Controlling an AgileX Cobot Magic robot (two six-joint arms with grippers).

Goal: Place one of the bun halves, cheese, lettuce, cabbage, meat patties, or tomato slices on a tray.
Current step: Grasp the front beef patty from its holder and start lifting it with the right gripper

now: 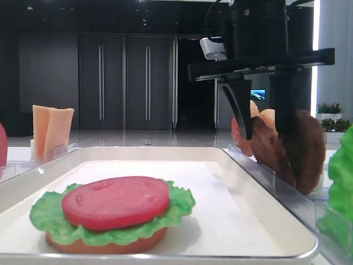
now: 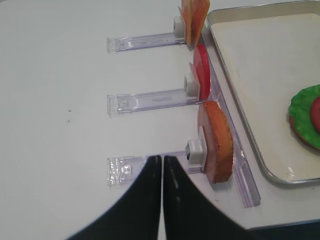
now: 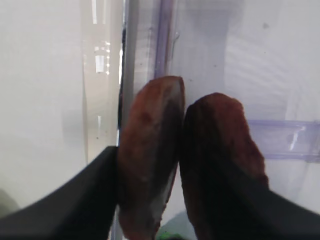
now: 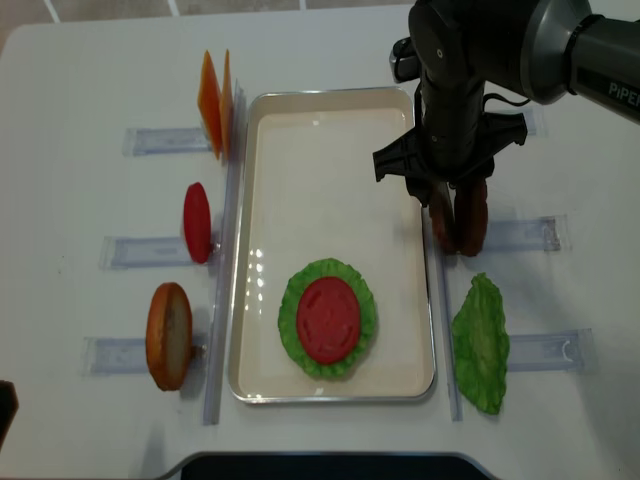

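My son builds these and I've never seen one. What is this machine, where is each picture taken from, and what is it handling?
It is a two-armed robot assembling a toy burger. Two pictures come from fixed cameras: one low at table level, one looking down from above. The other two come from cameras on the wrists.

On the white table sits the tray, already holding a bun half, the lettuce and a tomato slice. Clear holders beside it keep spare pieces on edge: the cheese, another tomato slice and a bun half on the left, the meat patties and a second lettuce leaf on the right.

The right gripper straddles the patties, its jaws apart, nothing lifted yet. The left gripper is shut and empty.
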